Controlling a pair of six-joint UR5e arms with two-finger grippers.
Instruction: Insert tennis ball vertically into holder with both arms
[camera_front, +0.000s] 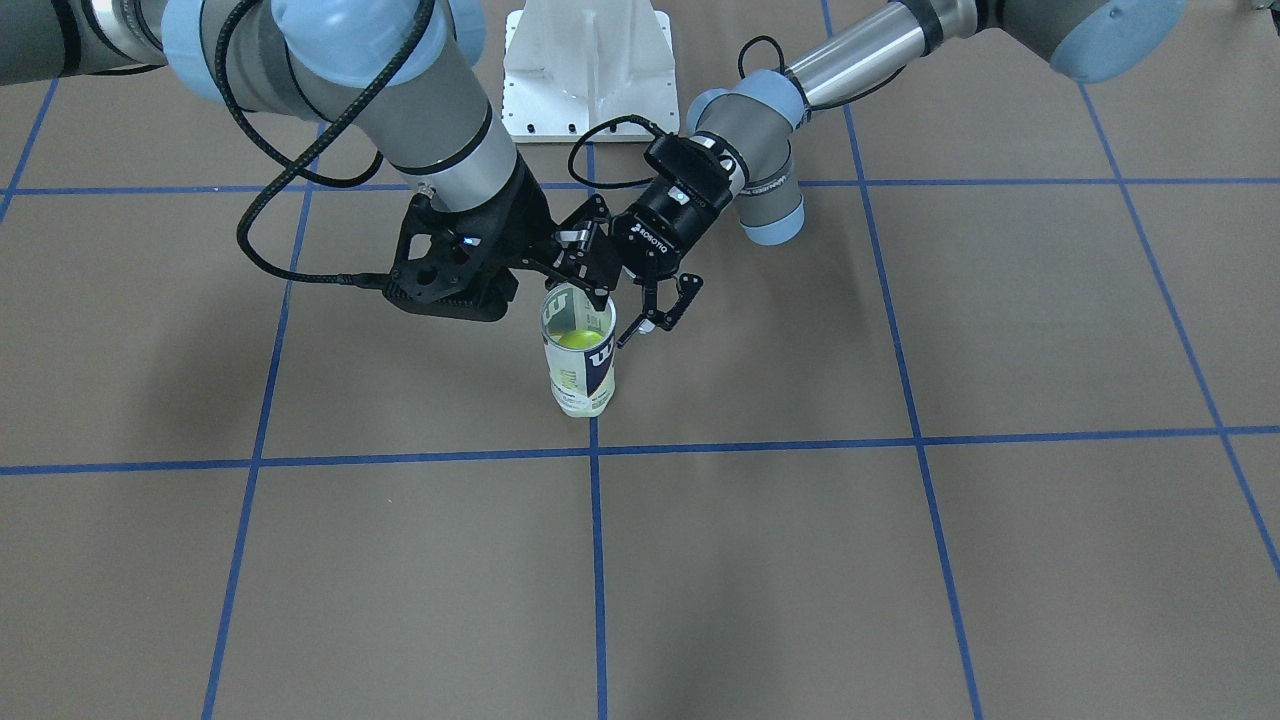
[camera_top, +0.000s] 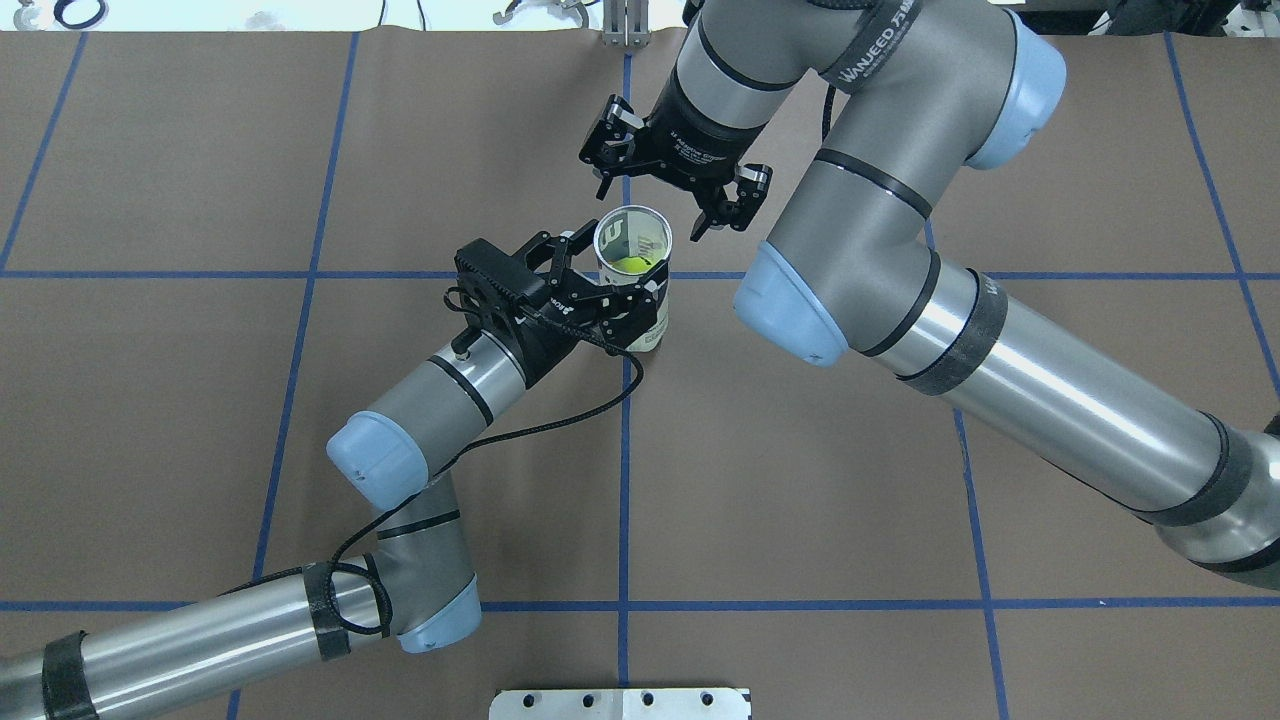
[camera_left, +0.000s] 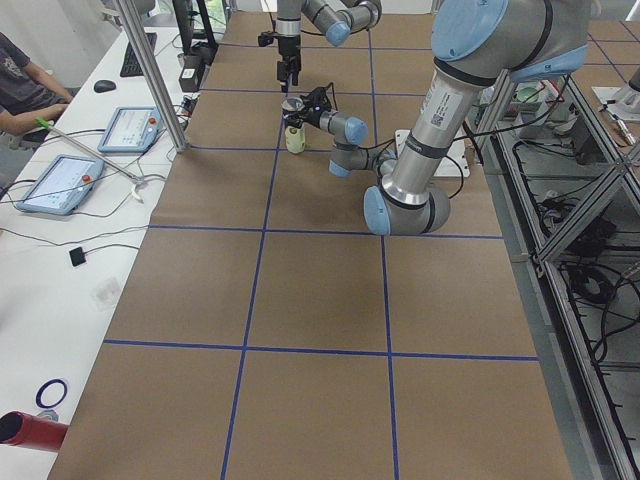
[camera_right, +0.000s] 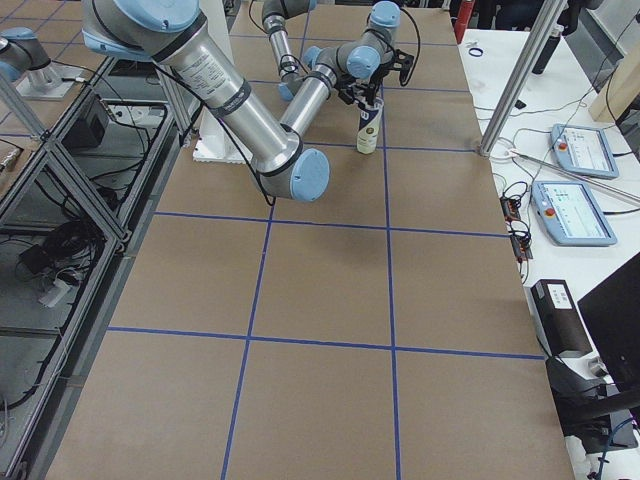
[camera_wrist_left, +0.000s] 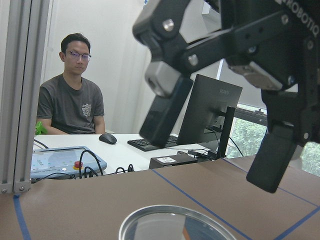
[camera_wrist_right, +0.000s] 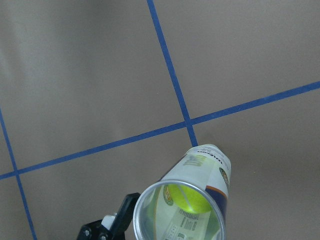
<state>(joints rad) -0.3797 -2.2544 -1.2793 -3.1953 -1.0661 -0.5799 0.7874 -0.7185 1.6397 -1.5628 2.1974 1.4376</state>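
The holder (camera_top: 640, 300), a clear can with a silver rim and a navy and white label, stands upright on the brown table. A yellow-green tennis ball (camera_top: 630, 263) lies inside it, below the rim, and also shows through the mouth in the right wrist view (camera_wrist_right: 187, 197). My left gripper (camera_top: 615, 280) comes in from the side and is open around the can's top. My right gripper (camera_top: 660, 205) hangs just above and beyond the rim, open and holding nothing. The left wrist view shows the right gripper (camera_wrist_left: 212, 157) spread over the rim (camera_wrist_left: 170, 220).
The white bolted pedestal (camera_front: 588, 70) stands behind the can at the robot's base. Blue tape lines (camera_front: 595, 560) grid the brown table. A side table with control tablets (camera_left: 60, 185), an aluminium post (camera_left: 150, 70) and a seated operator (camera_wrist_left: 70, 95) borders the far edge.
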